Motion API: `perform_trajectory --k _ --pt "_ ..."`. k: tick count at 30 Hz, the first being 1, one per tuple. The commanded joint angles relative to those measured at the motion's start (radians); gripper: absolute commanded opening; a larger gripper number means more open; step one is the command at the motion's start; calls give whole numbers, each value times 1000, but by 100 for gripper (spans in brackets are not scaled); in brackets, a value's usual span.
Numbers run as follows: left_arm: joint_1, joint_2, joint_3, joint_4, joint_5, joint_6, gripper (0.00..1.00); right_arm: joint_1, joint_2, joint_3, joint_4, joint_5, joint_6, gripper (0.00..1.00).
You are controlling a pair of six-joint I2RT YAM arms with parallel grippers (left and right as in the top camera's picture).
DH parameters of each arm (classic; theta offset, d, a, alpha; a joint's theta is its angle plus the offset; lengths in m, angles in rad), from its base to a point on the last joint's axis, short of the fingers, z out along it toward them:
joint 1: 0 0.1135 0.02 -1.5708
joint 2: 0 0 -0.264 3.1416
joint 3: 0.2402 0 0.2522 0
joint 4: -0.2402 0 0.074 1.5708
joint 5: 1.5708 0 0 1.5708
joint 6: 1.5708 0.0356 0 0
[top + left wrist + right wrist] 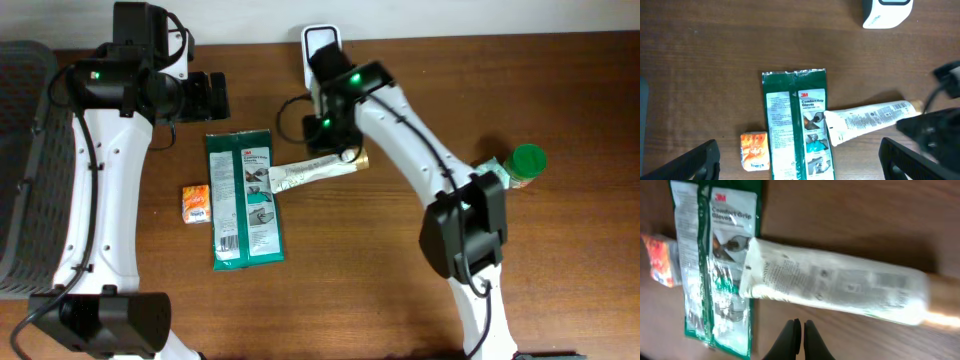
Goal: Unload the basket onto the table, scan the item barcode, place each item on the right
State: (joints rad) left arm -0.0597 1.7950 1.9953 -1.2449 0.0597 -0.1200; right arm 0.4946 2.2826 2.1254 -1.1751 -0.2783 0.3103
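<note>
Right wrist view shows the right gripper (799,341) pinched shut on nothing, just beside the white tube (835,287), whose flat end overlaps the glove packet (715,255). It should open and take the tube mid-body, leaving the print, perhaps the barcode, uncovered. The left gripper (799,162) hangs spread wide. Bare table (260,90) lies beside the scanner (321,42) at the far edge.

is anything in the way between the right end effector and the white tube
Nothing visible. The shut right end effector is beside the white tube, with only bare table between them. The tube's flat end overlaps the glove packet.
</note>
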Motion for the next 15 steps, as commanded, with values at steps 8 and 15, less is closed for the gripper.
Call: perform_trajectory --k 8,15 --pt "-3 -10 14 0 -3 6 99 24 15 -319 225 62 121 4" --pt "-3 -10 14 0 -3 6 99 -40 0 -306 134 42 63 4"
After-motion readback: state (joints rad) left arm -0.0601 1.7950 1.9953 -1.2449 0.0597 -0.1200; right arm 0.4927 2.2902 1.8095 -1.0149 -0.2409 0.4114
